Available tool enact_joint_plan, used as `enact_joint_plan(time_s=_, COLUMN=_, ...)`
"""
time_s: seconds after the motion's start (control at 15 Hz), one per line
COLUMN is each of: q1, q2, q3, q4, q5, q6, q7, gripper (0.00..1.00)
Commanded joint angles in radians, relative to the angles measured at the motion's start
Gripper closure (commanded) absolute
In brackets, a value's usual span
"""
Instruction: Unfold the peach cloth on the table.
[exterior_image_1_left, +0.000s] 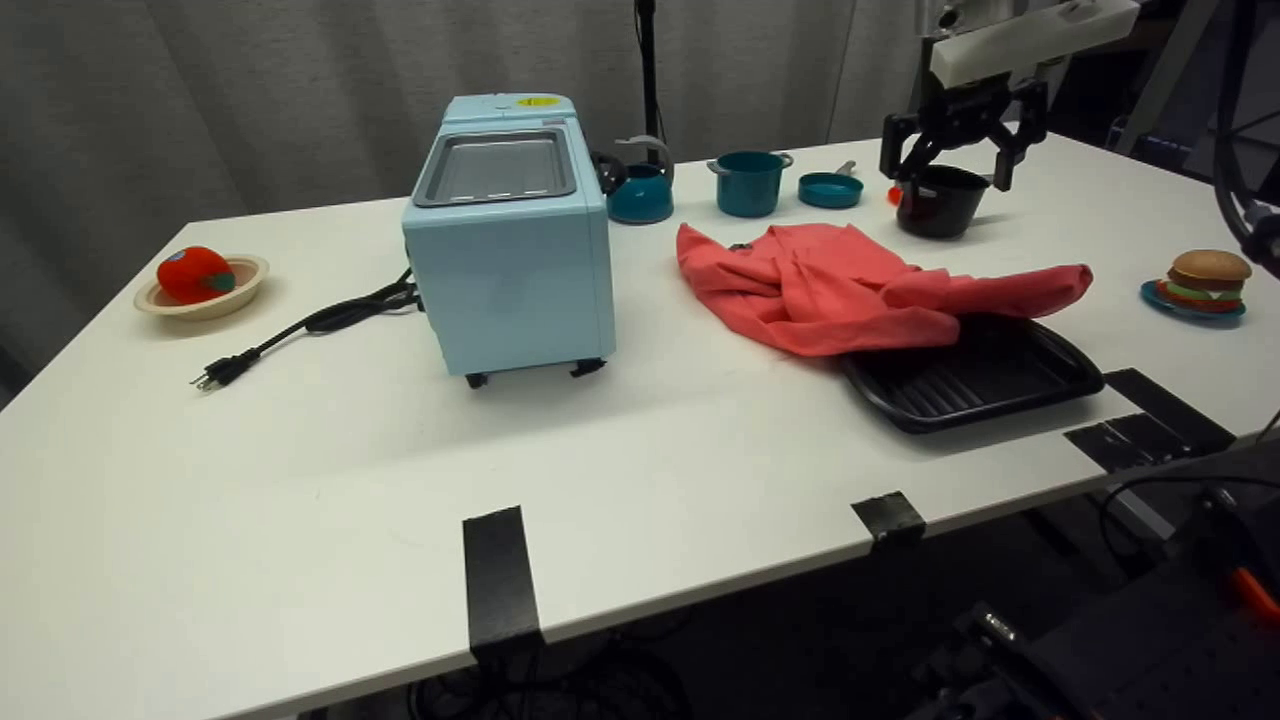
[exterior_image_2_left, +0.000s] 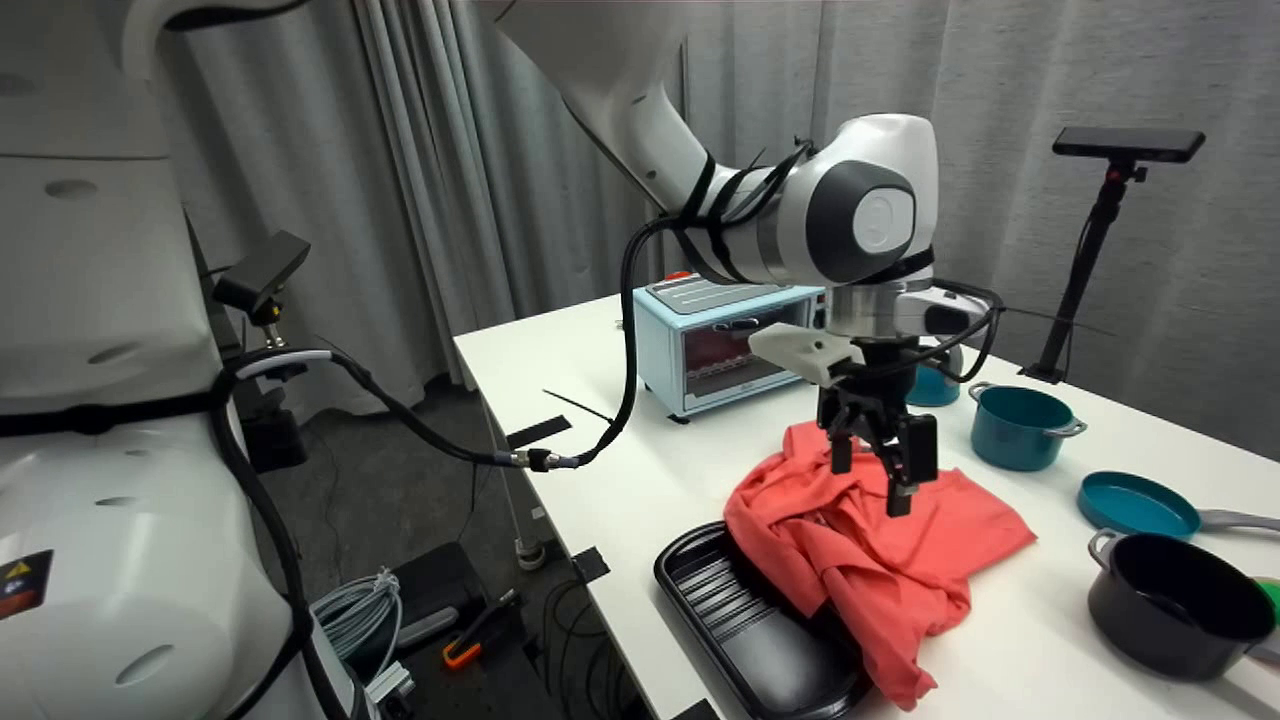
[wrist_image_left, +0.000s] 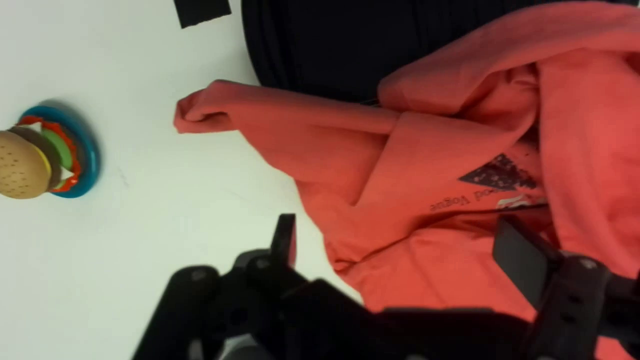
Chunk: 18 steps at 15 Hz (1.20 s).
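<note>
The peach cloth, coral-red in look, lies crumpled on the white table in both exterior views. It has several folds, and one edge lies over the black ridged tray. In the wrist view the cloth shows a dark print with lettering and a rolled corner pointing left. My gripper is open and empty above the cloth. In the wrist view the gripper has its left finger over bare table beside the cloth edge and its right finger over the cloth. Parts of the cloth are hidden under its own folds.
A light blue toaster oven stands beside the cloth. A teal kettle, teal pot, teal pan and black pot stand along one side. A toy burger sits on a blue plate. A bowl holds a tomato.
</note>
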Motion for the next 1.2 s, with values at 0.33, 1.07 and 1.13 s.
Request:
enact_joint_plan(time_s=0.33, q1=-0.036, q2=0.043, q3=0.078, q4=0.039, q5=0.192, q6=-0.076, q7=-0.499, gripper=0.00)
enact_joint_plan(time_s=1.07, q1=-0.029, q2=0.034, q3=0.132, q4=-0.057, q5=0.181, q6=-0.029, q7=-0.796, gripper=0.00)
enact_joint_plan(time_s=1.13, q1=-0.030, q2=0.041, q3=0.139, q4=-0.061, q5=0.174, q6=-0.028, q7=-0.840, gripper=0.00)
